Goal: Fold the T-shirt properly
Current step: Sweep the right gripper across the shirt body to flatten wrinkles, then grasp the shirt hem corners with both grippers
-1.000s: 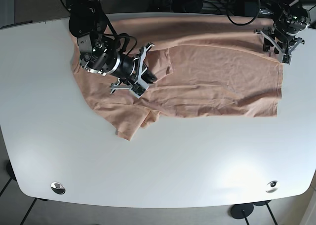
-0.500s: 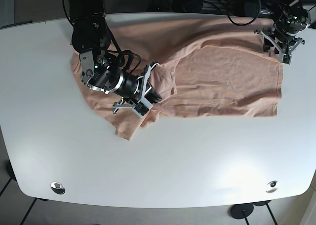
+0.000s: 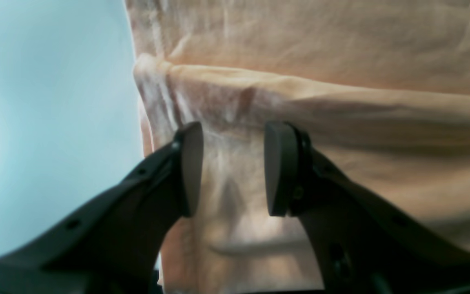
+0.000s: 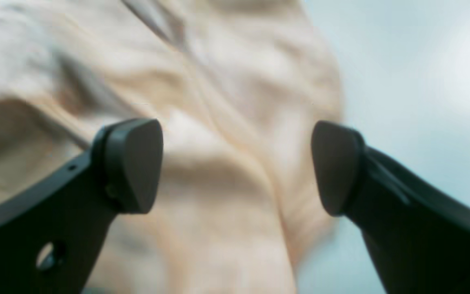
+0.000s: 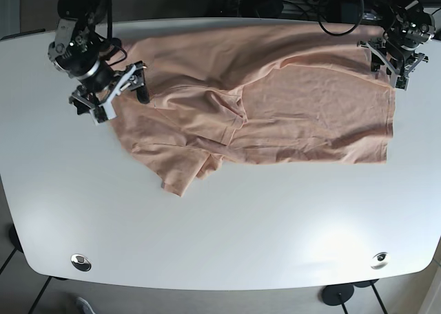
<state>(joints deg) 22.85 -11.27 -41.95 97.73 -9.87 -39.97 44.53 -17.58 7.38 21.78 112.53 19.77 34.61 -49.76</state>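
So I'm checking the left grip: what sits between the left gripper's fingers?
In the left wrist view, nothing sits between the left gripper fingers, which stand apart.

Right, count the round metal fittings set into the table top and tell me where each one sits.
2. One metal fitting sits near the front left corner of the table, the other near the front right corner. The T-shirt could hide more at the back.

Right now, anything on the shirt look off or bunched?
Yes. The T-shirt is not flat: a sleeve at the near left edge is crumpled and folded under, and a loose flap lies creased mid-body. The far edge hangs at the table rim. No tears or stains show.
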